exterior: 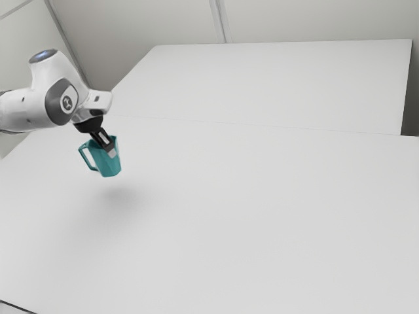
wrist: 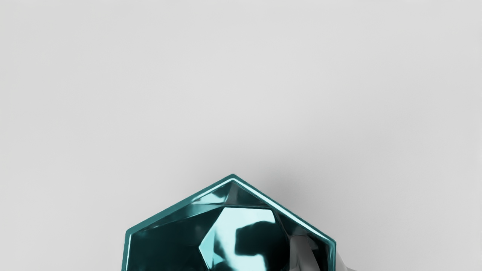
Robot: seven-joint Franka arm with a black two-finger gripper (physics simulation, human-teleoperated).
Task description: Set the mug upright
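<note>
- Mug (exterior: pixel 105 165) is hanging in the air above the white table (exterior: pixel 262 209), near the exterior view's left edge, with a soft shadow (exterior: pixel 118 196) lying below it.
- Its mouth is facing upward and its body is leaning, only slightly as far as the small exterior view lets one judge.
- Its handle (exterior: pixel 86 159) is pointing toward the exterior view's left.
- Gripper (exterior: pixel 110 151) is pinching the mug's wall, one finger (wrist: pixel 303 256) reaching inside the rim (wrist: pixel 179 203) and the other pressing from outside.
- Arm (exterior: pixel 26 111) is coming in from the exterior view's left.
</note>
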